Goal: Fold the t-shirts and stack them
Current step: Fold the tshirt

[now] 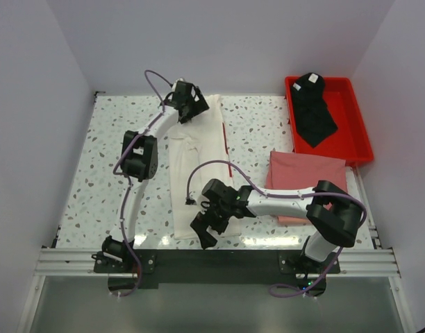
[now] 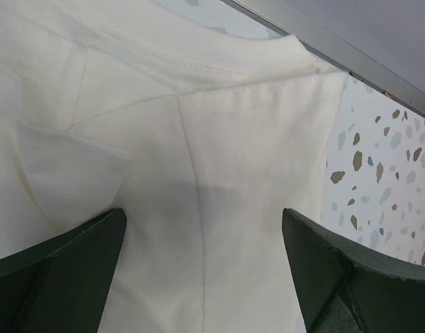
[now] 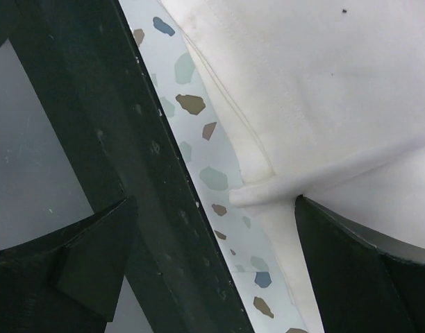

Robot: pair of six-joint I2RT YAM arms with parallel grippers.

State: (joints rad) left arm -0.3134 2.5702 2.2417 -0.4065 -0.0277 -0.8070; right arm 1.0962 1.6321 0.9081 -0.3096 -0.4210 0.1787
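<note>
Nearest, our right gripper [image 3: 212, 263] hangs wide open and empty over the near hem of the white t-shirt [image 1: 195, 159], a long strip mid-table. It looks limp and light, so we'd pinch its corners. The pink t-shirt [image 1: 306, 173] lies folded to the right. Farther, our left gripper [image 2: 205, 267], equally wide and empty, overlooks the far end. The black t-shirt [image 1: 313, 111] sits in the red tray [image 1: 366, 149].

One white t-shirt [image 1: 198, 149], one pink t-shirt [image 1: 306, 170], one black t-shirt [image 1: 313, 111], one red tray [image 1: 348, 104]
</note>
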